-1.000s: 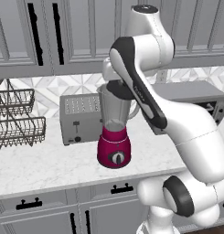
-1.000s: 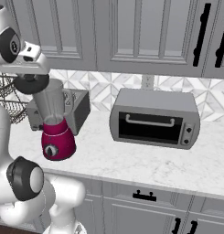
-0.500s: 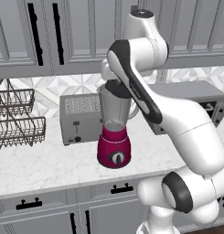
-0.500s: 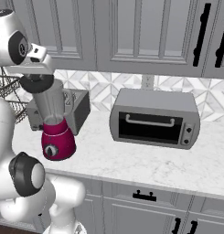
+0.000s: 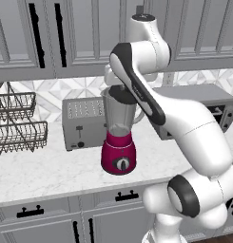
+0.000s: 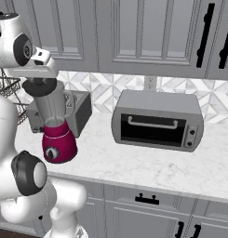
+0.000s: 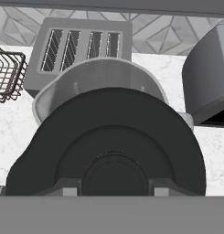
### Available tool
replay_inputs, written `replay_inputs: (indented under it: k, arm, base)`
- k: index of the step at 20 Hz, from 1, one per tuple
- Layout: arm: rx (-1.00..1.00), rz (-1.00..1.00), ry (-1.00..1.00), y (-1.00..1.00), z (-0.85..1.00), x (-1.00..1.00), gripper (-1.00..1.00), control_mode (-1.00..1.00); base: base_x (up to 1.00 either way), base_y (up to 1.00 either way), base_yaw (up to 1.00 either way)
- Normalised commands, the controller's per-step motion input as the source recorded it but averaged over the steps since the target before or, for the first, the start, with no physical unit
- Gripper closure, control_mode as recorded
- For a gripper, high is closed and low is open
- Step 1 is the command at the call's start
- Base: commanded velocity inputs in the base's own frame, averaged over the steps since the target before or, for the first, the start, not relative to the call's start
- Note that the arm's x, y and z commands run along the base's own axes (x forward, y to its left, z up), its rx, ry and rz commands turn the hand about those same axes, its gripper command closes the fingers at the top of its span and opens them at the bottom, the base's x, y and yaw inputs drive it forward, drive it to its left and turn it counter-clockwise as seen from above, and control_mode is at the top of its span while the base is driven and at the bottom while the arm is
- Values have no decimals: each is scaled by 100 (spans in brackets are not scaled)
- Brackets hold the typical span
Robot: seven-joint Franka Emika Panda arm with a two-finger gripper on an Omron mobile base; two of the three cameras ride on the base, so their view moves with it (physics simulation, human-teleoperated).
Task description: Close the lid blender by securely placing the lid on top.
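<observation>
So we've got the round black domed lid (image 7: 109,151) clamped in our gripper (image 7: 113,191), sitting right over the mouth of the tall clear grey-tinted blender (image 5: 119,137) with the magenta base, just beside the boxy silver toaster (image 5: 82,122) on the white marble counter (image 6: 152,162).

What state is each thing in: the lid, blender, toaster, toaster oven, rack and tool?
Lid: held in the tool, above the jar mouth, off-centre, not seated.
Blender: upright on the counter, jar partly uncovered.
Toaster: upright, slots empty.
Toaster oven: door shut.
Rack: empty as far as visible.
Tool: shut on the lid.
</observation>
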Motion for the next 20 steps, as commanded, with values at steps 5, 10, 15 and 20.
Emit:
replay_inputs:
  k: [5,10,15,20]
  arm:
    - [0,0,0,0,0,31,100,-100]
    - [0,0,0,0,0,39,100,-100]
    - [0,0,0,1,0,26,100,-100]
    - [0,0,4,17,-8,0,100,-100]
  base:
    - [0,0,0]
    - [0,0,0]
    - [0,0,0]
    - [0,0,0]
